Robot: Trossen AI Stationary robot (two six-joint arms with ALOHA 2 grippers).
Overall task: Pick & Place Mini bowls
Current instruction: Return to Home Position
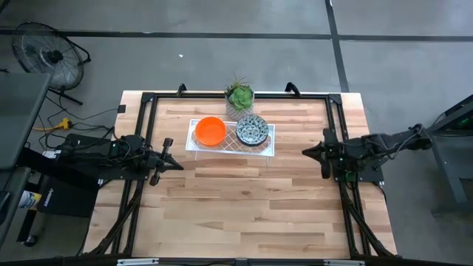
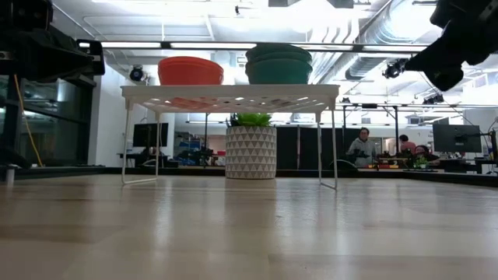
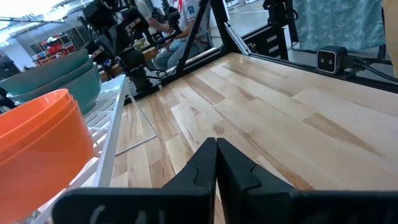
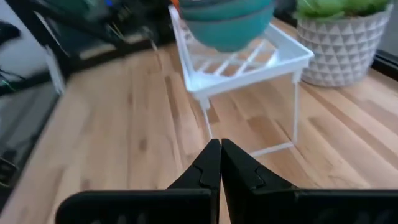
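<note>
Two stacks of mini bowls stand on a white wire rack [image 1: 270, 140] at the table's far middle: an orange stack [image 1: 211, 131] [image 2: 191, 71] [image 3: 37, 137] on the rack's left and a speckled grey-green stack [image 1: 251, 130] [image 2: 279, 64] [image 4: 227, 22] on its right. My left gripper [image 1: 179, 165] [image 3: 216, 149] hovers shut at the table's left, near the rack's left end. My right gripper [image 1: 306, 152] [image 4: 220, 149] hovers shut at the table's right, pointing toward the rack. Neither touches anything.
A small green plant in a white patterned pot [image 1: 239, 96] [image 2: 250, 146] [image 4: 339, 37] stands just behind the rack at the far edge. A black frame [image 1: 148, 100] borders the table. Bare wood [image 1: 244, 207] spreads over the near half. People sit in the room beyond [image 2: 362, 148].
</note>
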